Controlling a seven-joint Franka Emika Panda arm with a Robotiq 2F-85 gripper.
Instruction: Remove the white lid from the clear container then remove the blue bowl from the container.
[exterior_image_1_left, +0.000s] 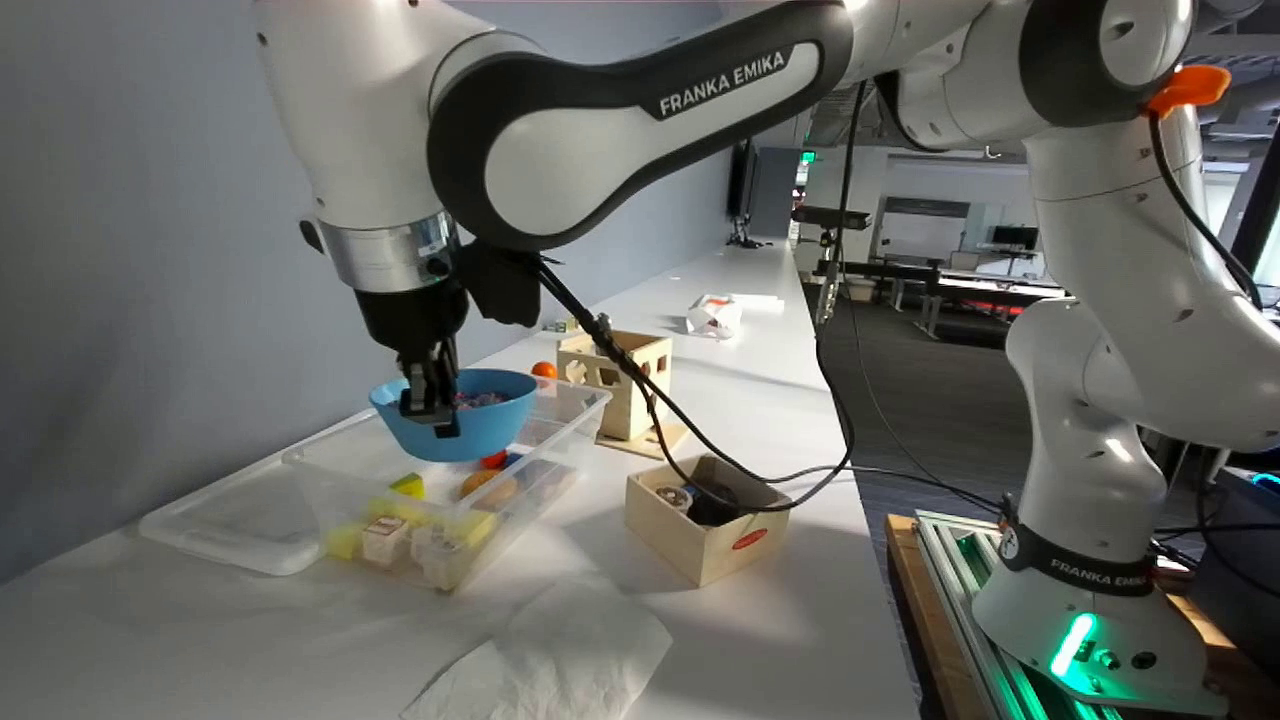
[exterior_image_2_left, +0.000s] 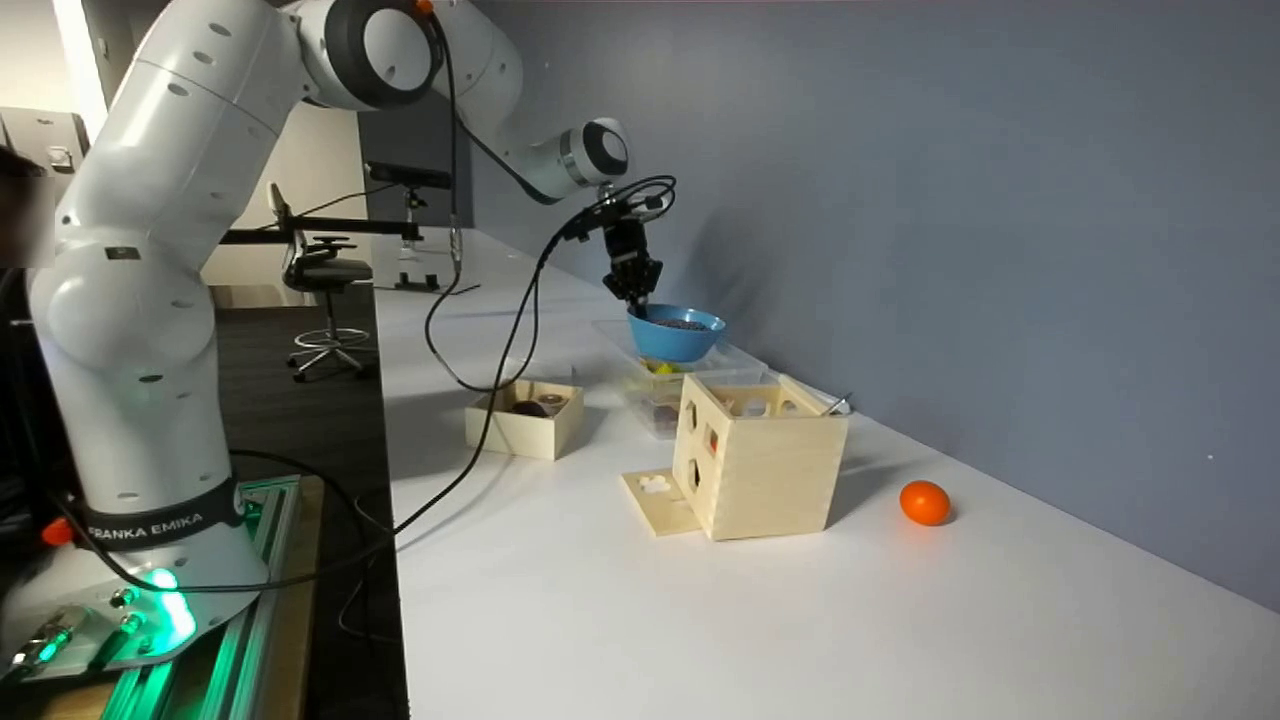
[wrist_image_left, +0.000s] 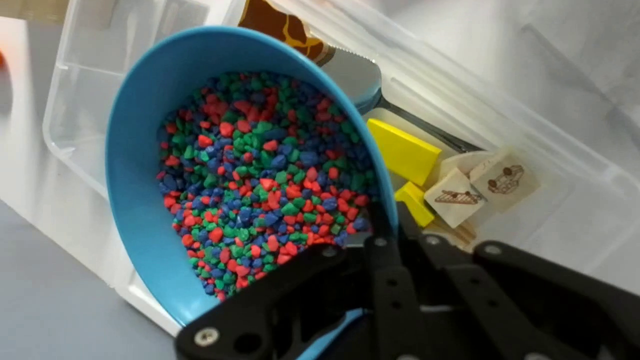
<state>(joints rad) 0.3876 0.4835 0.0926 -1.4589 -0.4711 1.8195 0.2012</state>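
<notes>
The blue bowl (exterior_image_1_left: 490, 432) is full of red, green and blue pebbles and hangs above the clear container. It also shows in an exterior view (exterior_image_2_left: 672, 345) and in the wrist view (wrist_image_left: 132, 150). My gripper (exterior_image_1_left: 432, 412) is shut on the bowl's rim, one finger inside and one outside, as the wrist view shows (wrist_image_left: 395, 222). The clear container (exterior_image_1_left: 592, 402) stands on the table, its rim also in the wrist view (wrist_image_left: 540, 117). It holds yellow blocks, picture blocks and other toys. The whitish see-through lid (exterior_image_1_left: 225, 525) lies on the table between container and wall, partly hidden.
A wooden shape box (exterior_image_2_left: 785, 475) with holes stands near the container's end, beside a flat wooden panel (exterior_image_2_left: 660, 500). An orange ball (exterior_image_2_left: 925, 502) lies near the wall. A small open wooden box (exterior_image_1_left: 715, 545) and a paper towel (exterior_image_1_left: 575, 650) lie towards the front. Cables hang from the arm.
</notes>
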